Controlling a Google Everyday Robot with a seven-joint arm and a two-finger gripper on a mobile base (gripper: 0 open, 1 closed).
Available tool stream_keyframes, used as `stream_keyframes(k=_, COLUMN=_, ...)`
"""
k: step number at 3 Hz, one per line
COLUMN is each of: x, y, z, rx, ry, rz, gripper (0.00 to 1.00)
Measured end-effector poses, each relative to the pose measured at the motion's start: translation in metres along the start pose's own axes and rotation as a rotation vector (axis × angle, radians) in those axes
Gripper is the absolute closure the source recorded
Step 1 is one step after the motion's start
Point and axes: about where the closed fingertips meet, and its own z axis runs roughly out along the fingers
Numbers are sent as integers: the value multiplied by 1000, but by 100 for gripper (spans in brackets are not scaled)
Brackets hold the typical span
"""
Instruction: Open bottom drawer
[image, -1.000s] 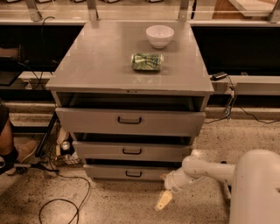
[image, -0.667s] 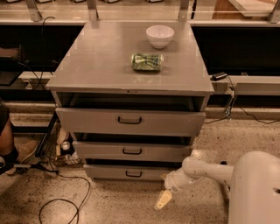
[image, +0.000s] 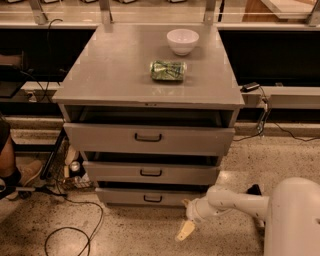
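Note:
The bottom drawer (image: 150, 196) is the lowest of three grey cabinet drawers, with a narrow front and a small dark bracket handle (image: 152, 199). Its front stands a little forward of the cabinet, as do the fronts of the two drawers above. My gripper (image: 186, 228) hangs at the end of the white arm (image: 230, 202), low over the floor, to the right of and just in front of the bottom drawer. It does not touch the handle. Both tan fingertips show, the larger one pointing down and left.
The middle drawer (image: 150, 172) and the wide top drawer (image: 148, 137) sit above. On the cabinet top (image: 110, 70) are a white bowl (image: 182, 41) and a crushed green can (image: 168, 70). A cable (image: 70, 235) loops on the floor at left, beside a person's shoe (image: 27, 172).
The gripper has shifted slightly left and down towards the bottom drawer. The drawers have not moved.

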Motion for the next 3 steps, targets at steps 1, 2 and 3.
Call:
stream_keyframes(k=1, x=-3, y=-18, z=10, rx=82, ry=-27, rz=-82, gripper=0)
stream_keyframes(k=2, x=-4, y=-36, z=18, rx=129, ry=-49, rz=-135, gripper=0)
stream_keyframes(k=3, x=-8, y=-58, z=31, rx=187, ry=-19, rz=-178, gripper=0)
